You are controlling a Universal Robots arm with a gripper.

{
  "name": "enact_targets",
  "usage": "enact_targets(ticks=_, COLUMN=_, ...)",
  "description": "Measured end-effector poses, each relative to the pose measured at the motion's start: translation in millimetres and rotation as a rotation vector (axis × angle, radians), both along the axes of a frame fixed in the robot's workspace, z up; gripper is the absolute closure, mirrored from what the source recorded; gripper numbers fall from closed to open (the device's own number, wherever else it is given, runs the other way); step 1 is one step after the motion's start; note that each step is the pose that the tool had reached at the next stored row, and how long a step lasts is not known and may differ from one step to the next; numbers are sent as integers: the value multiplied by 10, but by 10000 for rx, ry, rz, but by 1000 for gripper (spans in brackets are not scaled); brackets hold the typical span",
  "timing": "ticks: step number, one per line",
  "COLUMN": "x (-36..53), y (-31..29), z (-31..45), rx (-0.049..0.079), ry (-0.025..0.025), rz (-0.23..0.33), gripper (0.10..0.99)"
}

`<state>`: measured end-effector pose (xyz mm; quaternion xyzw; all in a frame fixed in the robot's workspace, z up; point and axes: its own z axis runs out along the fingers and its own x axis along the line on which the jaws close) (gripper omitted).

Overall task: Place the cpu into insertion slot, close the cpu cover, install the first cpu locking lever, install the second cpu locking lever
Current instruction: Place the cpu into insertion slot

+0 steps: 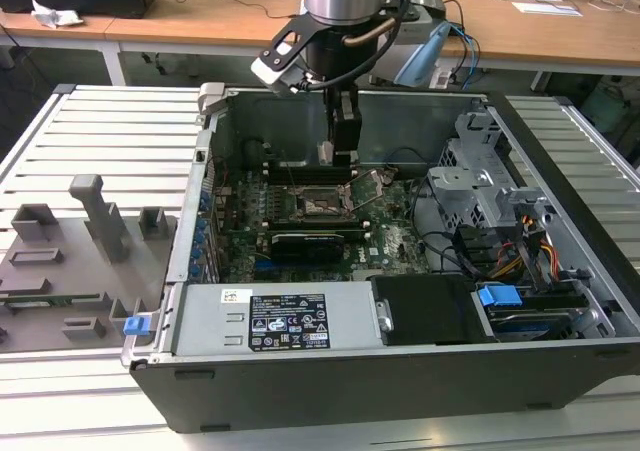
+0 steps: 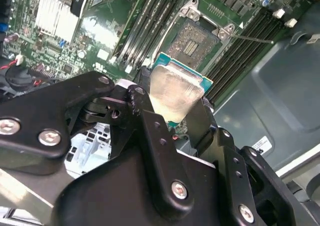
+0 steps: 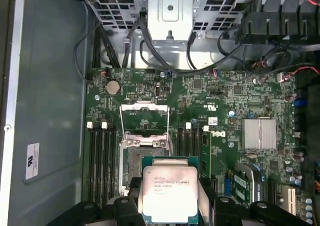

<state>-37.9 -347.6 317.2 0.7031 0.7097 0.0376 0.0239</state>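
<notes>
My gripper (image 1: 337, 149) hangs inside the open computer case, shut on the cpu (image 1: 325, 153) by two opposite edges. In both wrist views the cpu (image 3: 169, 193) (image 2: 174, 89) shows its silvery-grey top and green rim between the black fingers (image 2: 142, 103). It is held above the board, a little off to one side of the insertion slot (image 3: 141, 158) (image 2: 194, 39) (image 1: 325, 204), whose pin grid lies bare. The cpu cover (image 3: 145, 117) (image 1: 377, 182) is swung open toward the drive cage side. A thin locking lever (image 2: 250, 37) sticks out beside the socket.
Long memory slots (image 3: 102, 156) flank the socket, and a finned heat sink (image 3: 258, 134) and a black card (image 1: 310, 239) sit nearby. A grey power supply (image 1: 280, 316) fills the case front, a drive cage (image 1: 480, 186) the exterior view's right. A grey fixture plate (image 1: 70, 261) lies outside.
</notes>
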Motion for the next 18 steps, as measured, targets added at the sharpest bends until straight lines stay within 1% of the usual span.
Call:
enact_targets(ticks=1, x=-16, y=2, z=-35, rx=1, ry=0, rz=0, gripper=561)
enact_targets(ticks=3, x=-35, y=6, z=-71, rx=1, ry=0, rz=1, gripper=561)
enact_targets(ticks=4, x=-47, y=13, z=-102, rx=0, ry=0, rz=-1, gripper=561)
enact_targets(ticks=5, x=-48, y=26, z=-145, rx=0, ry=0, rz=62, gripper=561)
enact_targets(ticks=7, x=-50, y=44, z=-210, rx=-1, ry=-3, rz=393, gripper=561)
enact_targets(ticks=9, x=-50, y=62, z=-248, rx=1, ry=-3, rz=405, gripper=561)
enact_targets(ticks=11, x=-50, y=66, z=-307, rx=1, ry=-3, rz=328, gripper=561)
enact_targets(ticks=13, x=-50, y=67, z=-349, rx=1, ry=1, rz=242, gripper=561)
enact_targets(ticks=18, x=-50, y=67, z=-402, rx=0, ry=12, rz=240, gripper=561)
